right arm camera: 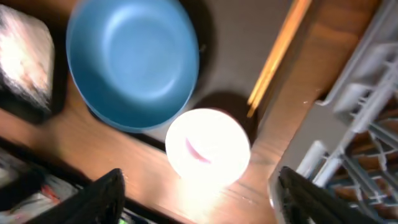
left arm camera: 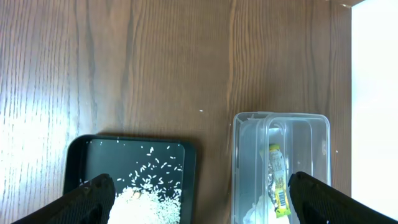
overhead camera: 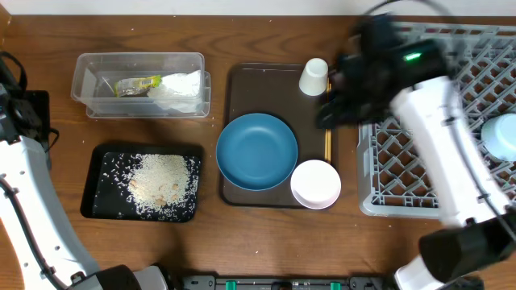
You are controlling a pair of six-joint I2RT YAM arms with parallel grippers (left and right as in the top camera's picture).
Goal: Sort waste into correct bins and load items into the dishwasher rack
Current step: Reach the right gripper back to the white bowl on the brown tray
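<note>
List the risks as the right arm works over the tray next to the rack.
1. The white bowl sits at the corner of the brown tray and seems to overhang its rim. A nudge from the open right hand could tip it off.
2. The chopsticks lie flat along the tray's edge. They are thin, so a pinch may slip or flick them away.
3. The right arm is blurred with motion close to the white cup and might knock it over.

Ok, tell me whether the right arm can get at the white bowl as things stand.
Probably yes. The right arm hangs over the white bowl with fingers open; nothing lies on it, and only the blue bowl crowds one side.
</note>
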